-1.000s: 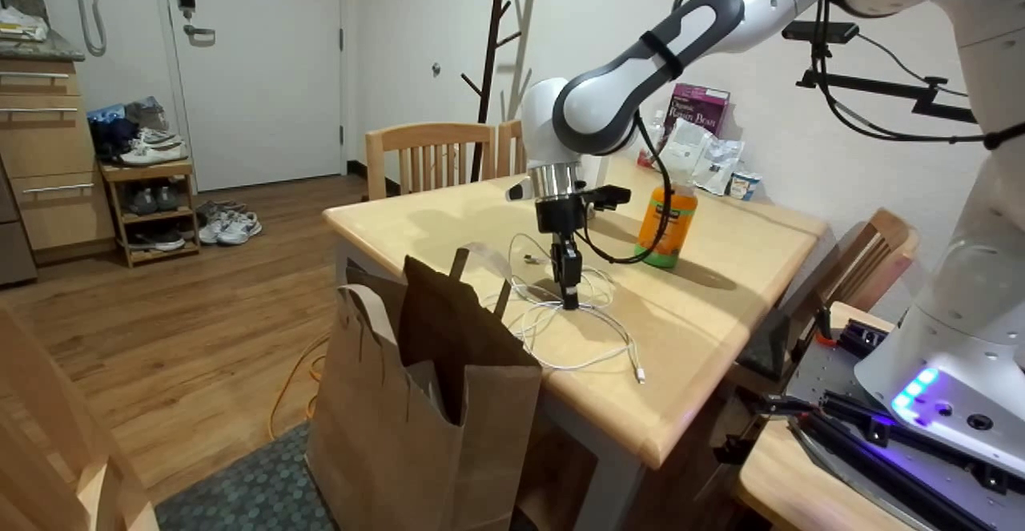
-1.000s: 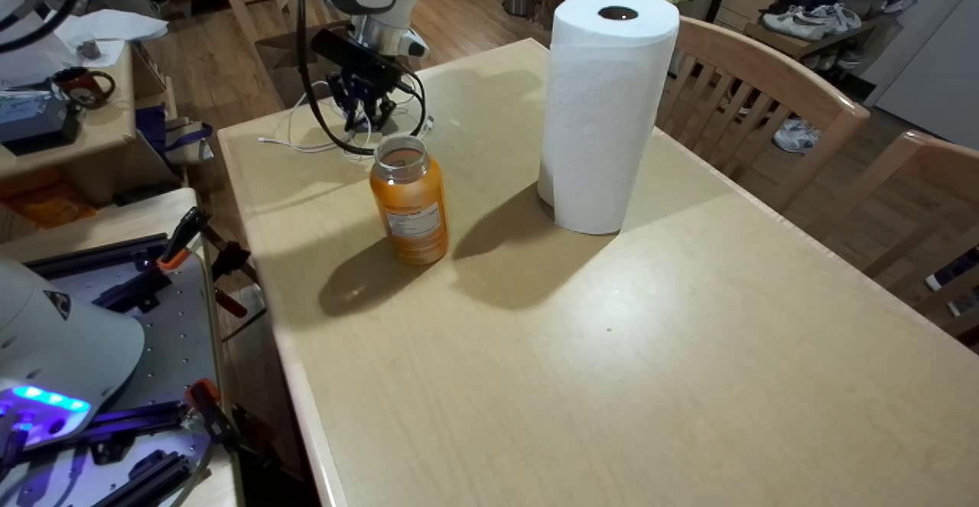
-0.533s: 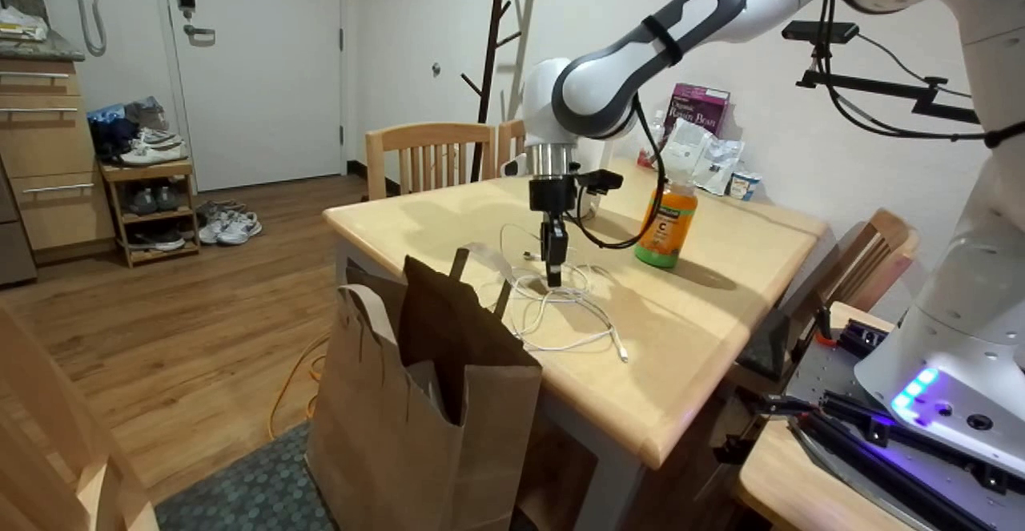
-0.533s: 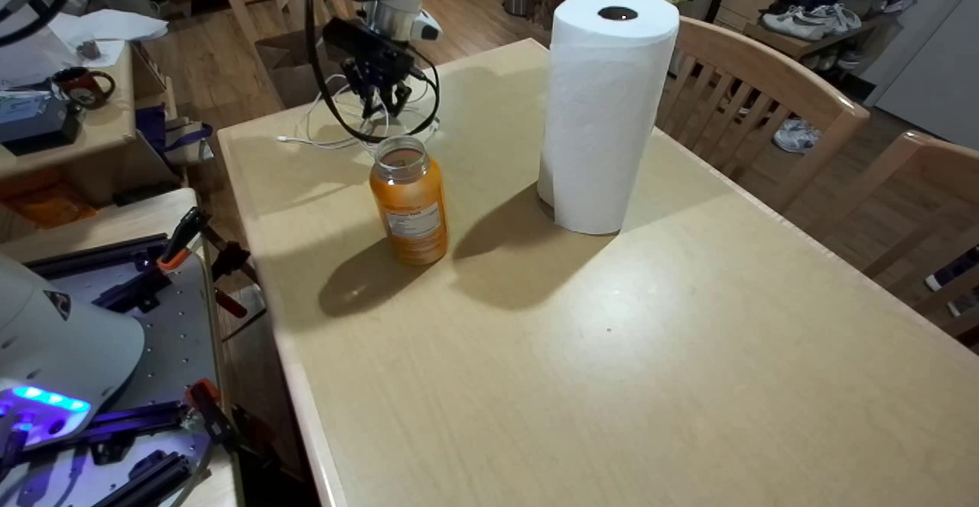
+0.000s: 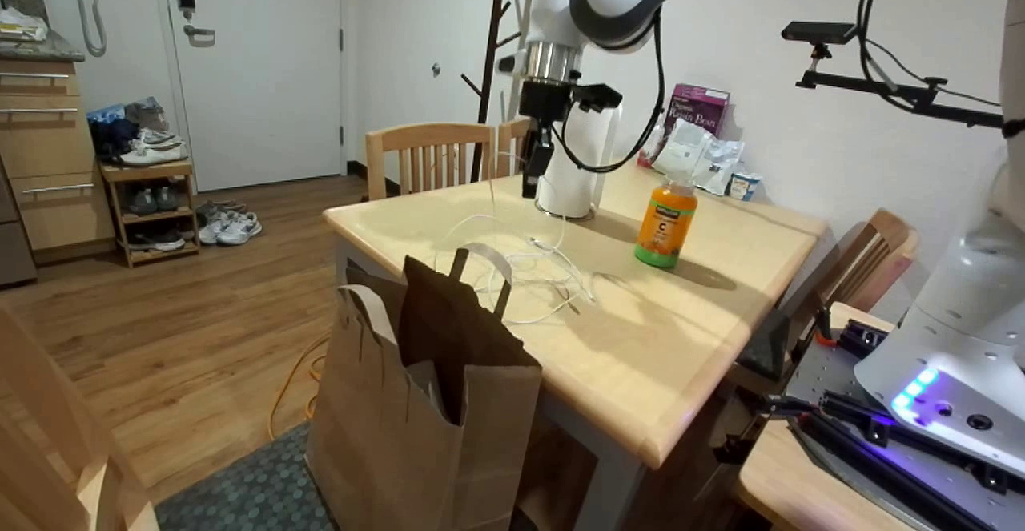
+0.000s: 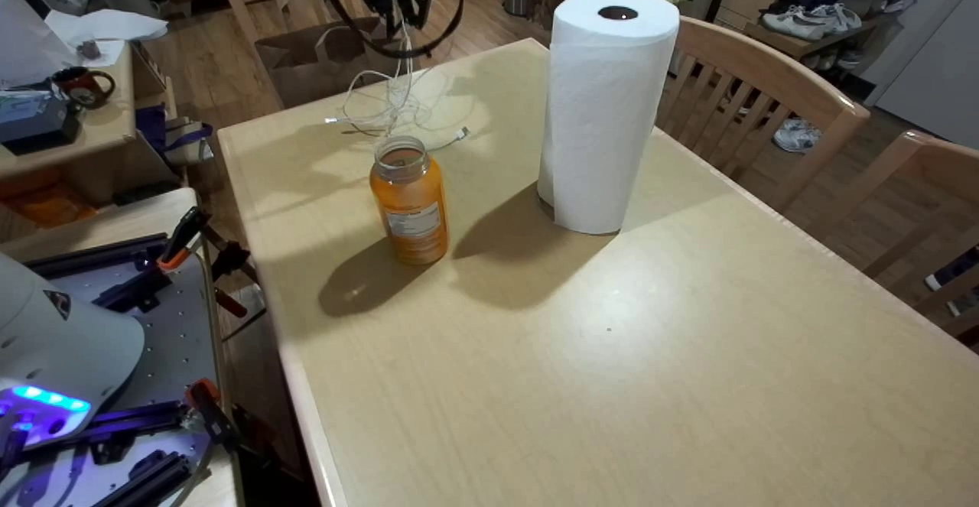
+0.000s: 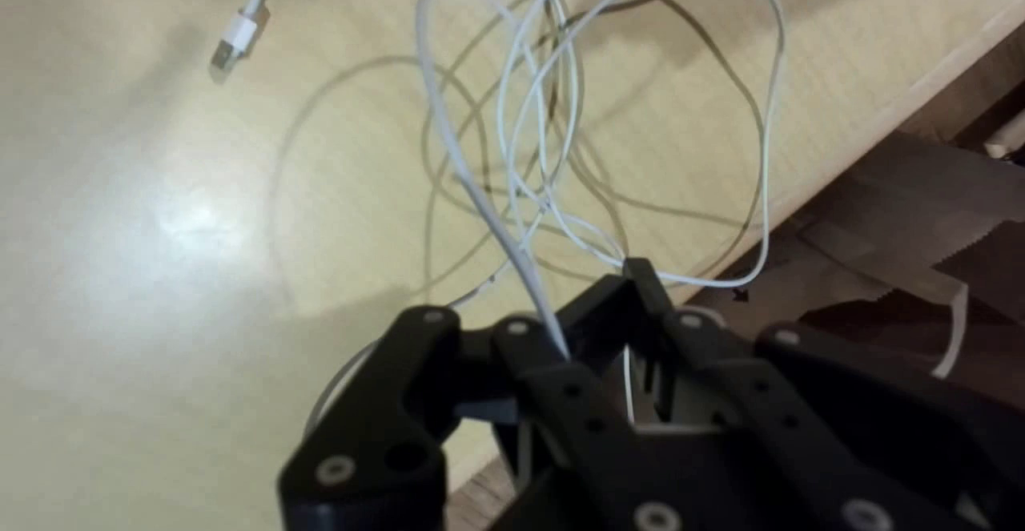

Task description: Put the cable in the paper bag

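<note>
Wrist view: the gripper [image 7: 629, 289] was clenched, its fingers grasping the cable [image 7: 547, 203]; part hung from the tips, the rest lay looped on the table [image 5: 681, 371]. The paper bag [image 5: 416, 427] stood open beside the table edge. Risk assessed: trailing loops could snag on its upright handle [image 5: 503, 299], tugging the thin cord free.

Both exterior views share the bench [image 6: 688, 339], angled down from opposite ends; the wrist view looks down, close above the cable [image 7: 483, 199].
</note>
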You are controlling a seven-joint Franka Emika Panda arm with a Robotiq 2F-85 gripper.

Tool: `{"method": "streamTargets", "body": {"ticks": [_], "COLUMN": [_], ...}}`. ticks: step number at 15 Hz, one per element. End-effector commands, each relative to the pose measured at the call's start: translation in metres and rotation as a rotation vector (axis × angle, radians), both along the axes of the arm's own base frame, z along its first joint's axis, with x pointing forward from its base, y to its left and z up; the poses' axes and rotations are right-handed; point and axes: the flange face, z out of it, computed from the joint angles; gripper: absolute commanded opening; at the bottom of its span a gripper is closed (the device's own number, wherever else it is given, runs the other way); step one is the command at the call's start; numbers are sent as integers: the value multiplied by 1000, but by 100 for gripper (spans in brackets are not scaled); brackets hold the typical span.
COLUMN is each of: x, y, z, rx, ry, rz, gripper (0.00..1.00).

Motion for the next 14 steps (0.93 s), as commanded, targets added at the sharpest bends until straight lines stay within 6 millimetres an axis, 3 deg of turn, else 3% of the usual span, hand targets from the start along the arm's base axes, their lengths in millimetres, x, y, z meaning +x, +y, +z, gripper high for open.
{"method": "streamTargets", "body": {"ticks": [1, 10, 14], "x": [-2, -20, -21], "y": [18, 91, 95], "z": [40, 104, 108], "rx": [-58, -188, -202], "ry": [-71, -228, -217], "rz": [57, 256, 241], "gripper": [3, 3, 3]}}
